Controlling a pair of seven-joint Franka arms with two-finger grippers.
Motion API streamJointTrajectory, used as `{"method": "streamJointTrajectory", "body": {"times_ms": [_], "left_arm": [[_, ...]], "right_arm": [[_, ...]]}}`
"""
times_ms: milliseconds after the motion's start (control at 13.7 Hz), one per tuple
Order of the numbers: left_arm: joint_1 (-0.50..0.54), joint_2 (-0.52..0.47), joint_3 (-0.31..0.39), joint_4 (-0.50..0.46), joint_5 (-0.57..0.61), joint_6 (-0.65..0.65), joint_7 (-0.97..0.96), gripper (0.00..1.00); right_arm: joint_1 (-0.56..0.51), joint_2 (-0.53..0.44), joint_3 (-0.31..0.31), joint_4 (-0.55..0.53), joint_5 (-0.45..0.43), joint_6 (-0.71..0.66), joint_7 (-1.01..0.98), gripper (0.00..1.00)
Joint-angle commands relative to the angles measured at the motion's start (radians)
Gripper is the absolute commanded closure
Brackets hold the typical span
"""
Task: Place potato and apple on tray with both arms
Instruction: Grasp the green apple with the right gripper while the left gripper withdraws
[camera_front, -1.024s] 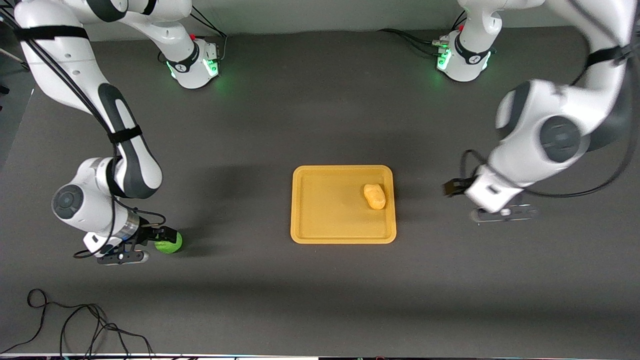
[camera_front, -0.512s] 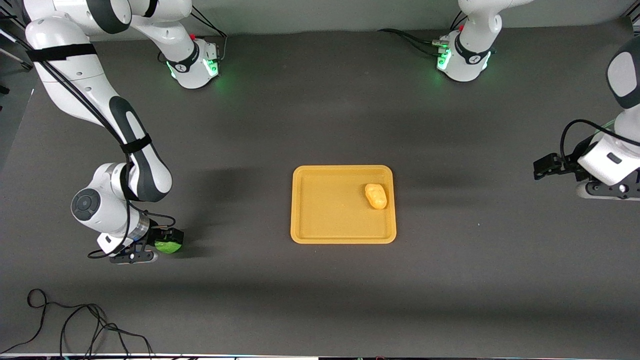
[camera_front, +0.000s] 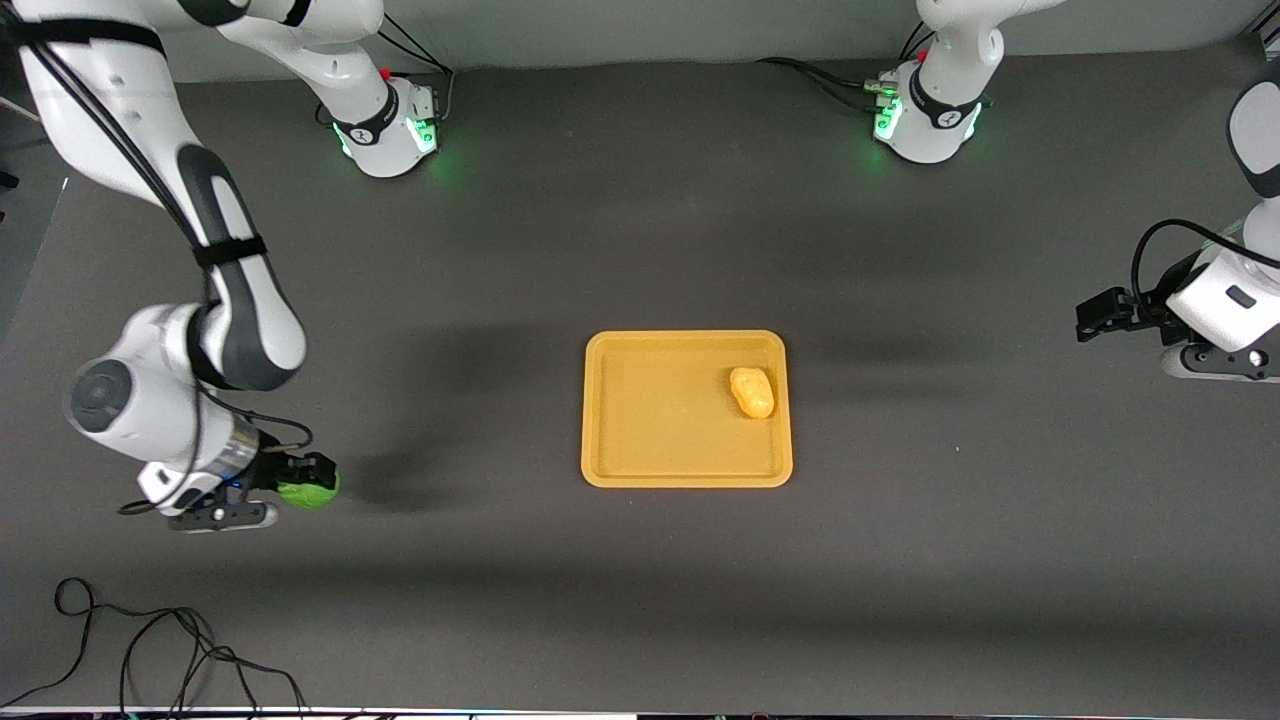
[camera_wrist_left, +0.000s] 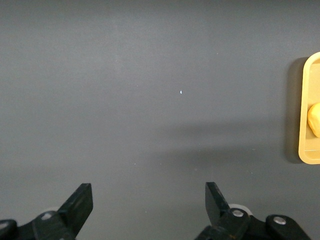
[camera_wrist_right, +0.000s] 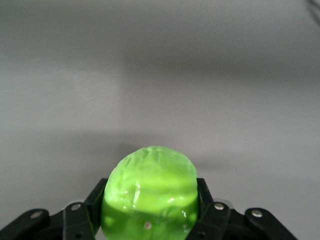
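The yellow-orange tray (camera_front: 640, 455) lies at the table's middle. The potato (camera_front: 750, 391) lies in it near the rim toward the left arm's end; tray (camera_wrist_left: 310, 115) and potato (camera_wrist_left: 314, 119) also show in the left wrist view. My right gripper (camera_front: 308, 482) is shut on the green apple (camera_front: 306, 493), held above the mat at the right arm's end; the right wrist view shows the apple (camera_wrist_right: 150, 192) between the fingers (camera_wrist_right: 95, 200). My left gripper (camera_front: 1098, 316) is open and empty over bare mat at the left arm's end; its fingertips (camera_wrist_left: 80, 200) stand wide apart.
A black cable (camera_front: 150, 650) lies looped on the mat near the front camera, at the right arm's end. The two arm bases (camera_front: 385, 125) stand along the table's back edge.
My right gripper has closed on the apple and lifted it, drifting away from the tray. My left arm has pulled away from the tray to the table's end and slowed.
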Motion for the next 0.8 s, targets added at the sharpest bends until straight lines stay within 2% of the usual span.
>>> {"method": "streamJointTrajectory", "body": {"times_ms": [0,146,220,512,732], "left_arm": [[0.011,-0.029,-0.007,-0.011,-0.012,-0.023,0.021,0.0],[0.011,-0.029,-0.005,-0.005,-0.01,-0.025,0.021,0.0],[0.013,-0.029,-0.005,0.003,-0.01,-0.033,0.021,0.0],[0.013,-0.042,-0.005,0.009,-0.01,-0.06,0.023,0.0],[0.013,-0.046,-0.007,0.009,-0.012,-0.063,0.02,0.0]], "right_arm": [[0.007,-0.077,-0.004,0.102,0.014,-0.235,0.011,0.42],[0.012,-0.105,0.001,0.171,0.012,-0.354,0.017,0.42],[0.05,-0.12,-0.001,0.188,0.012,-0.382,0.052,0.42],[0.27,-0.145,-0.002,0.242,-0.009,-0.441,0.393,0.42],[0.465,-0.08,-0.001,0.32,-0.028,-0.442,0.665,0.42]]}}
